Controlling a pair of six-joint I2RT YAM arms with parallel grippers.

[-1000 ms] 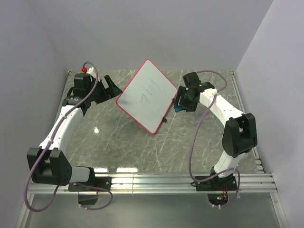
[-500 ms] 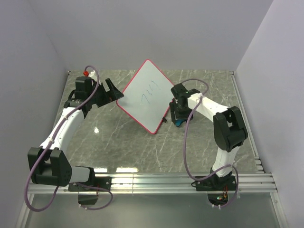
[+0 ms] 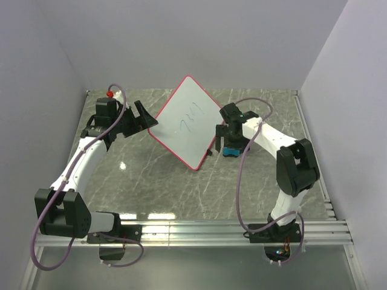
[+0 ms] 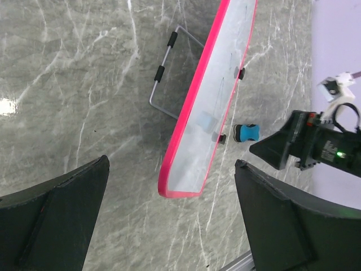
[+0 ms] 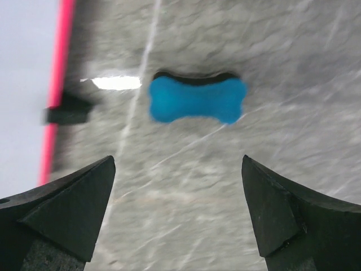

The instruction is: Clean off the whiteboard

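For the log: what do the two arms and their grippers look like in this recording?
The left arm and right arm have white links and bulky black joints. A mauve cable loops loosely along each from the base. The left gripper and right gripper have broad, black, wedge-shaped fingers. A small red cap sits near the left wrist, and a green light glows on the right wrist.

From above, the blue marks (image 3: 188,124) on the board (image 3: 181,103) are too small for me to read, and the right gripper (image 3: 231,142) covers part of the eraser (image 3: 230,152). My right wrist view is smeared: the clip (image 5: 67,110) is only a dark blur, and the board runs off the left edge. In the left wrist view the top edge cuts off the board's far end, and its face is too oblique to read.
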